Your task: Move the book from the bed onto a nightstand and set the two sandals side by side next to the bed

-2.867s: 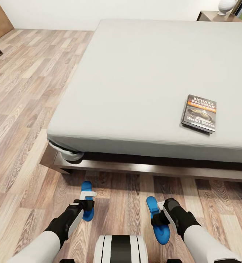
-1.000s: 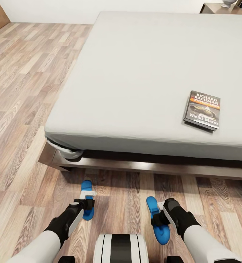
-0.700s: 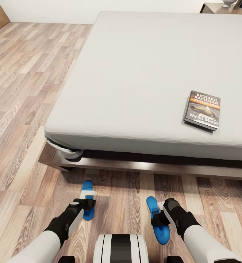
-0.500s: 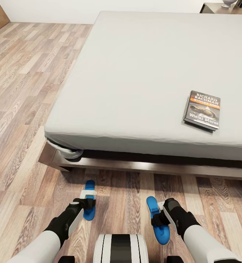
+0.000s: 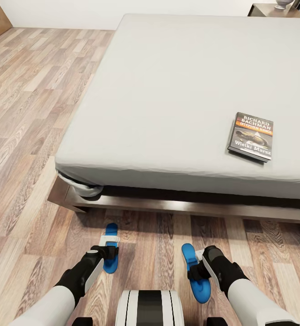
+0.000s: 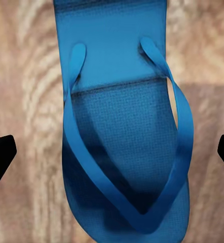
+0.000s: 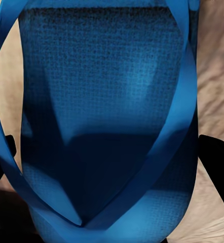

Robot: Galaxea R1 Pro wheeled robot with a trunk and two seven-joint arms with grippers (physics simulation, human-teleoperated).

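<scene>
While the left sandal lies on the floor (image 5: 27, 136) just in front of the bed (image 5: 177, 90) and the right one is at the right gripper, the book (image 5: 251, 136) is untouched on the mattress near the front edge, right of centre.

Left gripper (image 5: 110, 242) hangs over the left sandal (image 5: 110, 253); in the left wrist view its dark fingertips (image 6: 1, 158) stand spread, well apart either side of the sole, not touching. Right gripper (image 5: 195, 265) sits on the right sandal (image 5: 198, 283); fingertips (image 7: 216, 157) flank the sole closely, but can't tell if it's pinching or just loose around it.

Progress, by my read: sandals are near the bed, roughly parallel w/ a gap several planks wide btwn them, so maybe need nudging together. Book step not begun.

Room: open floor to the left; bed frame edge close ahead. A nightstand (image 5: 269, 10) is at the far right corner, well away.
</scene>
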